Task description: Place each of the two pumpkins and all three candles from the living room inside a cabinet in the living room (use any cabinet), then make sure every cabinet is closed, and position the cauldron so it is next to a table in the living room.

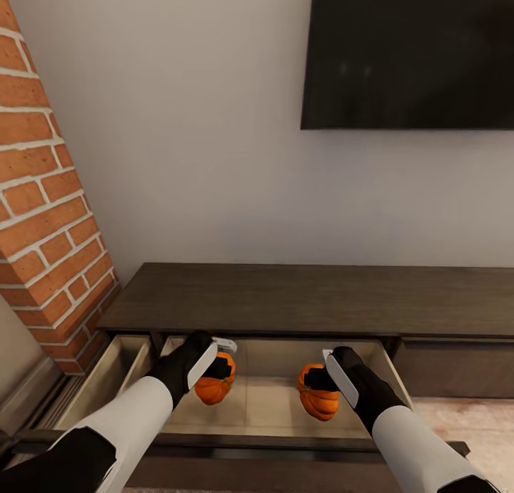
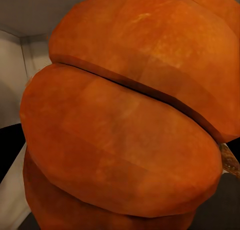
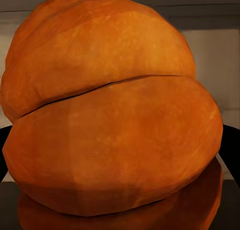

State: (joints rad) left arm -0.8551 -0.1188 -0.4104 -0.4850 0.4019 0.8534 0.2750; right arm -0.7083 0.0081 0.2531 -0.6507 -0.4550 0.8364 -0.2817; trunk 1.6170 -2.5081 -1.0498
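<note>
The long dark-brown cabinet [image 1: 300, 297] stands against the wall with a wide drawer [image 1: 271, 404] pulled out, its inside pale beige. My left gripper [image 1: 218, 368] is shut on one orange pumpkin [image 1: 212, 389] over the drawer's left half. My right gripper [image 1: 323, 379] is shut on the other pumpkin [image 1: 319, 402] over the drawer's right half. Both pumpkins hang above the drawer opening, not yet down inside it. Each wrist view is close on ribbed orange skin: left pumpkin [image 2: 125, 120], right pumpkin [image 3: 115, 115]. Candles, cauldron and table are out of view.
A second, narrower drawer [image 1: 107, 379] stands open at the left. A red brick column [image 1: 43, 215] rises at the left beside the cabinet. A dark TV screen [image 1: 410, 51] hangs on the wall above. The cabinet's right drawer front [image 1: 457, 368] is shut.
</note>
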